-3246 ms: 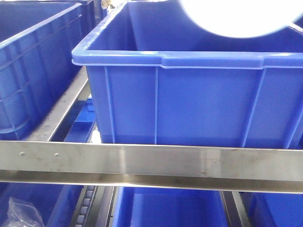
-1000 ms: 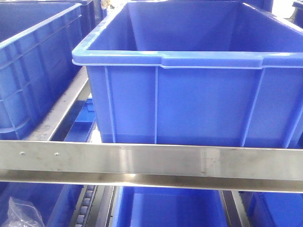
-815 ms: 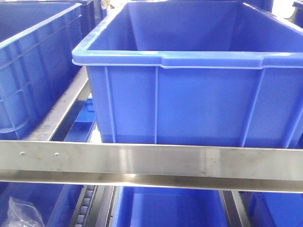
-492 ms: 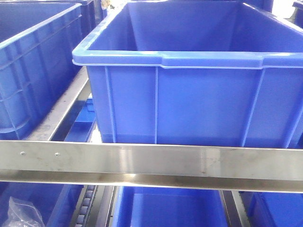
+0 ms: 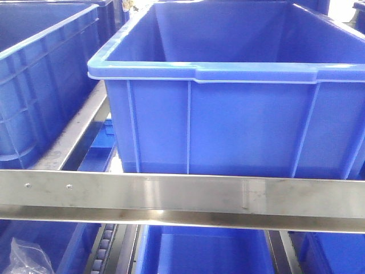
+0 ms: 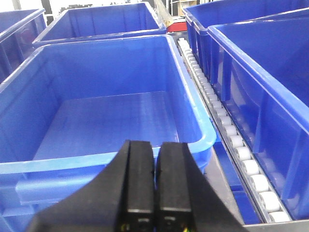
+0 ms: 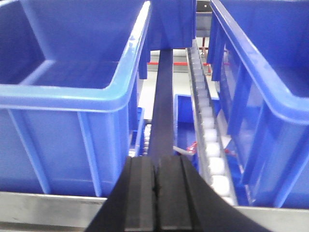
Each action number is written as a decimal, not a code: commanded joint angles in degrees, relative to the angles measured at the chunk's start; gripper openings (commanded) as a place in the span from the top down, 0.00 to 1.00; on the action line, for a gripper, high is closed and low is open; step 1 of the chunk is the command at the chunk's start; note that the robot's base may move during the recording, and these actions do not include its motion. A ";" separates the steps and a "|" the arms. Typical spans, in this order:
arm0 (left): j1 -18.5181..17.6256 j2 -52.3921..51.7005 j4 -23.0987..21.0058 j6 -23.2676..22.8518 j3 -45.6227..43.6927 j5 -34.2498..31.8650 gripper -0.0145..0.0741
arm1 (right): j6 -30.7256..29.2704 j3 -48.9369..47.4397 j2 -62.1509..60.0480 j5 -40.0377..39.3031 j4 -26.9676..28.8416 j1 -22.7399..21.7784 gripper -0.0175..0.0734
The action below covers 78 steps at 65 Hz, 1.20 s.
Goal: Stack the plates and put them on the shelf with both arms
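No plate shows in any of the three views, so where the plates lie cannot be told.

The left gripper [image 6: 155, 181] has its two black fingers [image 6: 141, 179] pressed flat together with nothing between them. It hangs just before the near rim of a large blue plastic crate [image 6: 193, 108], whose smooth floor is bare. Right of that crate runs a strip of white rollers [image 6: 227, 130], and beyond the rollers stands another blue crate [image 6: 270, 82]. A further crate [image 6: 106, 21] sits behind the first.

The right gripper [image 7: 156, 195] is likewise clenched on nothing, its fingers [image 7: 140, 193] meeting along one seam. It points into the gap between two blue crates, one on its left [image 7: 72, 92] and one on its right [image 7: 260, 67]. In that gap lie a dark rail [image 7: 164, 96] and a line of white rollers [image 7: 205, 121].

In the front view a blue crate [image 5: 228, 125] stands behind a horizontal steel shelf rail [image 5: 171, 197]. Another crate [image 5: 40, 85] is to the left of it, and a crumpled clear plastic bag [image 5: 25, 257] lies below the rail at lower left.
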 commanded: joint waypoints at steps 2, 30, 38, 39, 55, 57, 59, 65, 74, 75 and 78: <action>0.03 0.36 -0.43 -0.36 -1.75 -4.90 0.74 | -1.73 0.12 -1.13 -5.33 -0.82 0.08 0.76; 0.03 0.36 -0.43 -0.36 -1.75 -4.90 0.74 | -1.67 0.07 -1.07 -5.33 -0.77 0.08 0.76; 0.03 0.36 -0.43 -0.36 -1.75 -4.90 0.74 | -1.67 0.07 -1.07 -5.33 -0.77 0.08 0.76; 0.03 0.36 -0.43 -0.36 -1.75 -4.90 0.74 | -1.67 0.07 -1.07 -5.33 -0.77 0.08 0.76; 0.03 0.36 -0.43 -0.36 -1.75 -4.90 0.74 | -1.67 0.07 -1.07 -5.33 -0.77 0.08 0.76; 0.03 0.36 -0.43 -0.36 -1.75 -4.90 0.74 | -1.67 0.07 -1.07 -5.33 -0.77 0.08 0.76; 0.03 0.36 -0.43 -0.36 -1.47 -5.02 0.74 | -1.67 0.07 -1.07 -5.33 -0.77 0.08 0.76; 0.27 -0.62 -0.43 -0.36 0.02 -5.32 0.74 | -1.67 0.07 -1.07 -5.33 -0.77 0.08 0.76; 2.05 -4.47 0.00 -0.36 5.17 -7.86 0.74 | -1.67 0.07 -1.07 -5.33 -0.77 0.08 0.76; 2.21 -5.03 0.00 -0.36 5.74 -8.13 0.74 | -1.67 0.07 -1.07 -5.33 -0.77 0.08 0.76; 2.64 -7.15 0.00 -0.36 7.38 -8.90 0.74 | -1.67 0.07 -1.07 -5.33 -0.77 0.08 0.76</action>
